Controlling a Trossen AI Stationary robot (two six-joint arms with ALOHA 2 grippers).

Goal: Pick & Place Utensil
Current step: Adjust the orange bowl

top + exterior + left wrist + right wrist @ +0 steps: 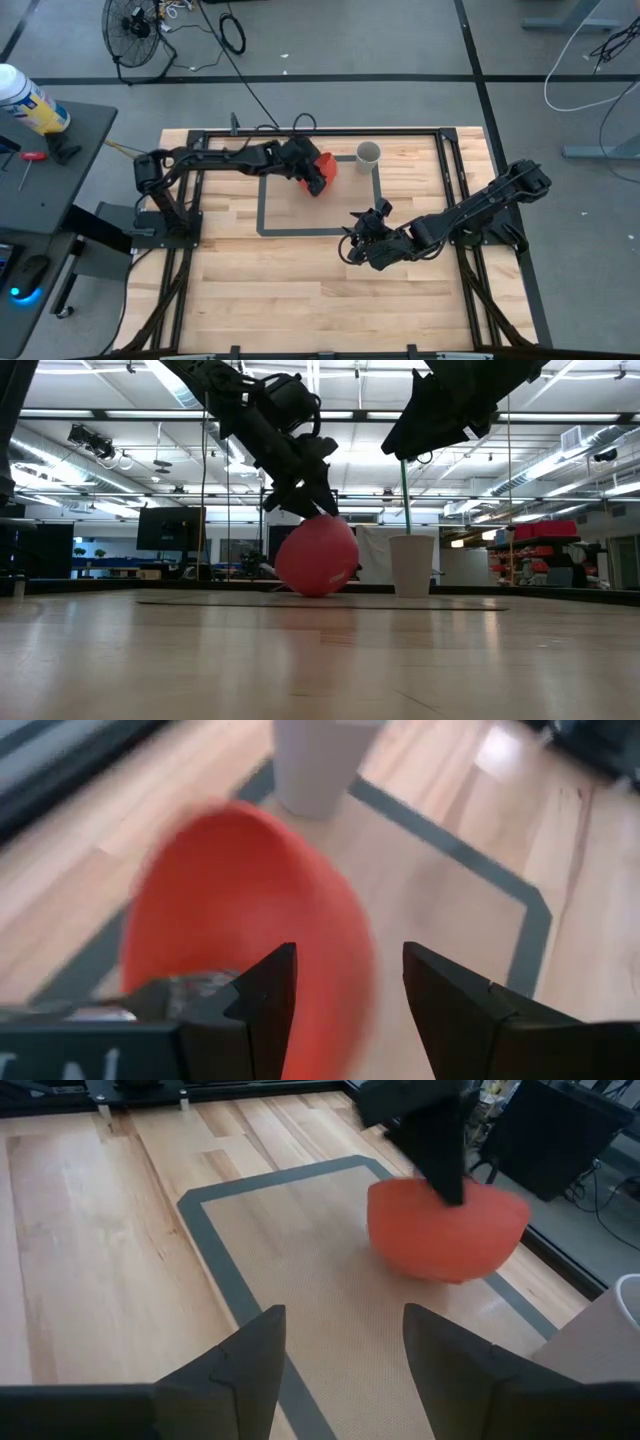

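While the left gripper (318,178) reaches into the taped rectangle (262,205) near the bench's far edge, its jaws stand apart astride the rim of the red bowl (322,172), one finger (262,995) inside and the other outside — whether they press on it I cannot tell. From table height the bowl (317,556) stands tipped on its side, its rounded back touching the bench (250,290). Just beside it, toward the far right corner of the rectangle, stands a white cup (368,154), upright and apart from the bowl. No utensil can be made out. Over the rectangle's near right corner hangs the right gripper (362,240), jaws wide and holding nothing — well clear of bowl and cup. Off the bench's left edge a side table (70,130) carries a white bottle (28,100).
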